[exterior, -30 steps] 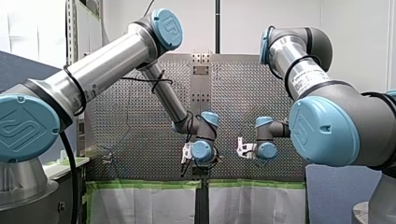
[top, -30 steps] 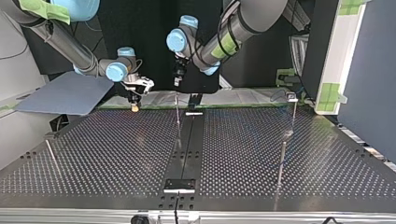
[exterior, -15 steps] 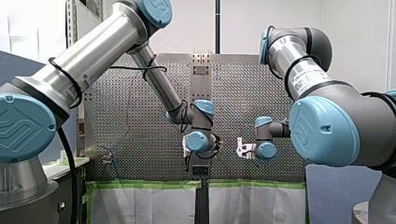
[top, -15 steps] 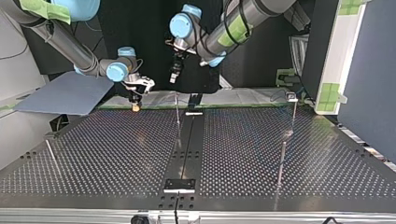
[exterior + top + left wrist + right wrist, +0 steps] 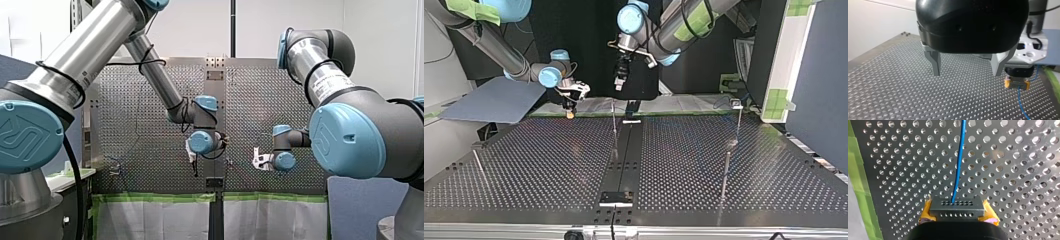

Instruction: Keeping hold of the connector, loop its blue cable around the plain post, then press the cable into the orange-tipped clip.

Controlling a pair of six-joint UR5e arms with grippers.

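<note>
While clamped shut, my right gripper (image 5: 957,213) holds the dark connector (image 5: 957,203) between its yellow pads (image 5: 989,214), low over the perforated table (image 5: 1023,170). From the connector's front face, the blue cable (image 5: 959,162) runs straight ahead across the table. Near the connector, to one side, a strip of green tape (image 5: 861,195) edges the table. Also near the connector but higher up, my left gripper (image 5: 966,71) hangs with its metal fingers (image 5: 934,62) spread apart and nothing between them.

By the look of it, the looping has not begun. The main risk is tension: if the cable draws taut around a post, it could twist the connector or drag it out of the pads. A slack cable could instead ride up and slip off the post's top.

In the top view, a thin upright post (image 5: 614,127) stands nearest the connector, and a farther post (image 5: 725,172) stands well apart from it. I cannot tell which is plain and which carries the orange tip. My left arm (image 5: 684,25) hangs close to the connector's likely path and could get in the way.
</note>
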